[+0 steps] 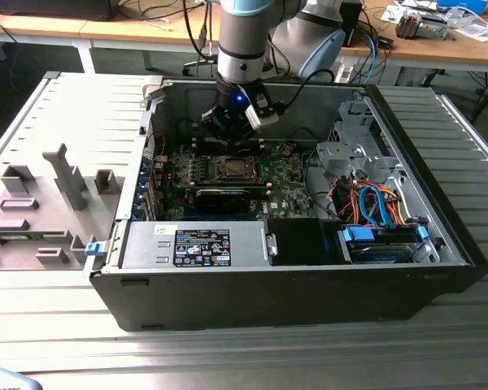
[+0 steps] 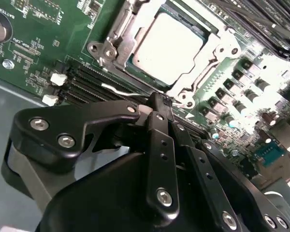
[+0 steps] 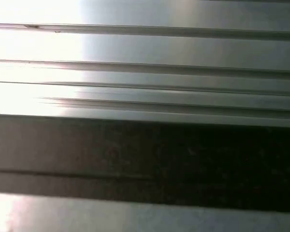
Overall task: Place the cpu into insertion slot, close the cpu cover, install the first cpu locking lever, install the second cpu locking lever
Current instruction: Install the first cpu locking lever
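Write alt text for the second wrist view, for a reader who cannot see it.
The black claw, fingers together at their tips, sits close above a green circuit board, just short of the socket. A pale silver chip lies in the socket with the metal cover framing it. Dark memory slots run between the claw and the socket.

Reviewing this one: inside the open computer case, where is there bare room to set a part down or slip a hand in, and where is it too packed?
Bare room: the dark floor patch between the power supply and the drive bay. Crowded: the gripper hangs low beside the cpu on the green board, and cables fill the exterior view's right side.
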{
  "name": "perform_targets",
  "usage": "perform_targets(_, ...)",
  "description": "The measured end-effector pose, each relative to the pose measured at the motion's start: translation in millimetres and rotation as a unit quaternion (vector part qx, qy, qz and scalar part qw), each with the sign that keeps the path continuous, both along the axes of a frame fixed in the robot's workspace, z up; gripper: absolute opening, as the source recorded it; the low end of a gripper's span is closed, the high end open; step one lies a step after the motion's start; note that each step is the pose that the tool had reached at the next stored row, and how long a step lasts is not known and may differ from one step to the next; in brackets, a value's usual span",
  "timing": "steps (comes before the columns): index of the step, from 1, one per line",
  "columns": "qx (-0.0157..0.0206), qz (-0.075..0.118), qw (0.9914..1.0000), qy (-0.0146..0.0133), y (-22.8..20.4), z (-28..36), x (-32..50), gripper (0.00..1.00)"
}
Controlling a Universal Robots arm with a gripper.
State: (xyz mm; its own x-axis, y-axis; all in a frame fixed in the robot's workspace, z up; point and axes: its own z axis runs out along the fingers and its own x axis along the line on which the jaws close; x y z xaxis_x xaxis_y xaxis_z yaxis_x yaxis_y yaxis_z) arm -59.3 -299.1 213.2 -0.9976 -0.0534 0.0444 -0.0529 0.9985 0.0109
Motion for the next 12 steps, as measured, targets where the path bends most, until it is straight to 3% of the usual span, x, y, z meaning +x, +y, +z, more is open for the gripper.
perform_targets(2, 0.0000, 0.000, 1.00000, 0.0000, 0.0, -7.8, 10.4, 0.11)
perform_targets(12, -0.0001, 0.000, 1.00000, 0.0000, 0.0, -12.3, 18.9, 0.11)
